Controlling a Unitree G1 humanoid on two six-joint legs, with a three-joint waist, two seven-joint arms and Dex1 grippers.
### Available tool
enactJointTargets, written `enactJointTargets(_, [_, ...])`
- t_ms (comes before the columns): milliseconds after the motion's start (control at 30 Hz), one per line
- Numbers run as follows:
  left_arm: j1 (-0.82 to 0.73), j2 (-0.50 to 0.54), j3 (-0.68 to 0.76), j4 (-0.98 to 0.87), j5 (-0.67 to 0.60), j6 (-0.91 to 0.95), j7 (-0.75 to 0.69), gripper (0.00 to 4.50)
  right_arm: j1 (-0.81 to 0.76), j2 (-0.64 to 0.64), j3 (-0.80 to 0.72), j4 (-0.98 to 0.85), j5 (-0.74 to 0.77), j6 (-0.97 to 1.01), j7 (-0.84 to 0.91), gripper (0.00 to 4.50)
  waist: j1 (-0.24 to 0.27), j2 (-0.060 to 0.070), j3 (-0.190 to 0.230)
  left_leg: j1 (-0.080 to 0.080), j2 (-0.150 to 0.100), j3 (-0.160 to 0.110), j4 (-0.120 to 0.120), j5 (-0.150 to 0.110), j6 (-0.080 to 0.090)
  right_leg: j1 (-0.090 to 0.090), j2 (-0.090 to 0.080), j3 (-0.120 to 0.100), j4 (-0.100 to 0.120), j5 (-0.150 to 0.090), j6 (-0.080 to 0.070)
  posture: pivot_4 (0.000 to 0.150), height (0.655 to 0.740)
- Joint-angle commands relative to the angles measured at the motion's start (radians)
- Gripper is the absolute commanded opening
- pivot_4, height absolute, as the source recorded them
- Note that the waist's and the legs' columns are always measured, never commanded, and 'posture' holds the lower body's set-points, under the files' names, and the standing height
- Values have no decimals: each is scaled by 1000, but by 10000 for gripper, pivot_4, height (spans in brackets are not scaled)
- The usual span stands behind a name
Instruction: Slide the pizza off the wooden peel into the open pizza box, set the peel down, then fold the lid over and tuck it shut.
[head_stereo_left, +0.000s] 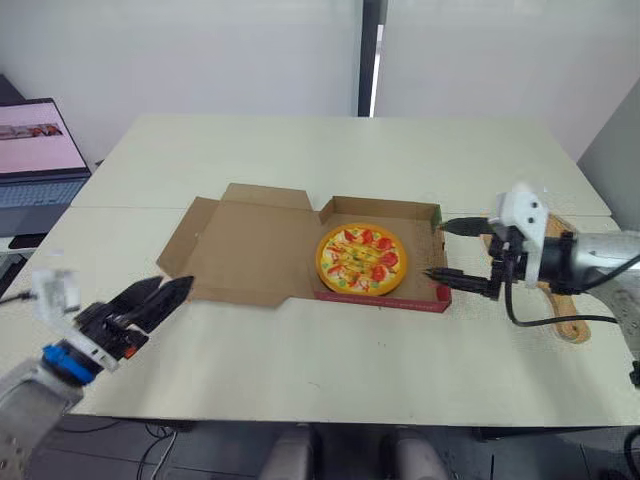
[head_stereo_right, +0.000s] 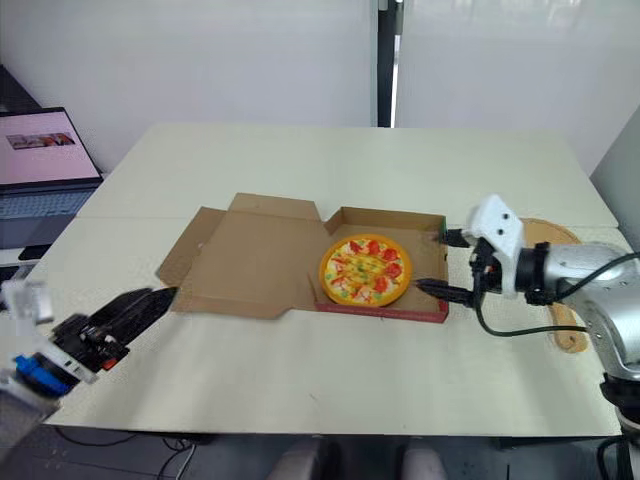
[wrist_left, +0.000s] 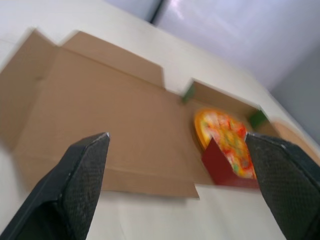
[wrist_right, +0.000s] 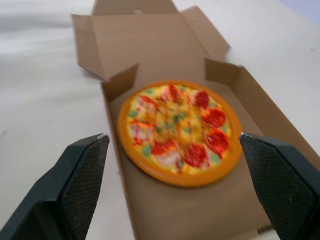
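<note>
Pizza (head_stereo_left: 361, 258) is in, peel (head_stereo_right: 552, 232) is parked, so it's lid time.
Your left gripper (head_stereo_left: 175, 288) and right gripper (head_stereo_left: 440, 250) both gape apart: scoop left under the lid (head_stereo_left: 250, 250) edge and brace the pizza box (head_stereo_left: 385, 208) with right.

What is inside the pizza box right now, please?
Only the pizza, lying flat in the box. Bare cardboard shows around it; the floor beneath it is covered, so nothing there can be checked.
</note>
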Motion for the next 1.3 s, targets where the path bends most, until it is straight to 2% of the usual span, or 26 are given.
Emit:
enactJointTargets(33, [71, -71, 0, -69, -137, -34, 171, 45000, -49, 7, 36, 17, 0, -39, 43, 44684, 3, -3, -1, 0, 0, -1, 0, 0, 0, 0, 0, -1, 0, 0, 0, 1500, 7281])
enactJointTargets(200, [60, -154, -115, -105, -292, -103, 388, 45000, -98, 30, 74, 55, -13, -66, 64, 44684, 16, -3, -1, 0, 0, -1, 0, 0, 0, 0, 0, 0, 0, 0, 0, 1500, 7281])
enactJointTargets(300, [7, -199, -180, -108, -297, -175, 493, 45000, -107, 35, 86, 62, -18, -72, 75, 44684, 18, -4, -1, 0, 0, 0, 0, 0, 0, 0, 0, 0, 0, 0, 0, 1500, 7281])
enactJointTargets(433, [-58, -247, -241, -85, -241, -264, 587, 45000, -119, 40, 90, 67, -21, -74, 80, 44684, 16, -4, -1, 0, 0, 0, 0, 1, -1, 0, 1, 0, 1, 0, 0, 1500, 7281])
enactJointTargets(633, [-113, -262, -329, -44, -216, -308, 611, 45000, -127, 40, 99, 77, -31, -83, 86, 44684, 15, -4, -1, 0, 0, 1, 0, 1, -1, 0, 1, 0, 1, 0, 0, 1500, 7281])
enactJointTargets(867, [-149, -297, -335, -14, -215, -395, 687, 45000, -121, 27, 91, 70, -31, -77, 94, 44684, 16, -4, -1, 0, 0, 1, 0, 1, -1, 0, 1, 0, 0, 0, 0, 1500, 7281])
enactJointTargets(1200, [-168, -293, -354, 63, -267, -403, 647, 45000, -127, 21, 96, 66, -31, -74, 100, 44684, 17, -4, -1, 0, 0, 1, 0, 1, -1, 0, 1, 0, 0, 0, 0, 1500, 7281])
enactJointTargets(1233, [-169, -289, -351, 69, -268, -404, 642, 41139, -127, 20, 96, 66, -32, -74, 101, 45000, 18, -4, -1, 0, 0, 1, 0, 1, -1, 0, 1, 0, 0, 0, 0, 1500, 7281])
enactJointTargets(1300, [-169, -277, -347, 87, -259, -401, 623, 36439, -128, 19, 96, 66, -32, -73, 102, 45000, 17, -4, -1, 0, 0, 1, 0, 1, -1, 0, 1, 0, 0, 0, 0, 1500, 7281])
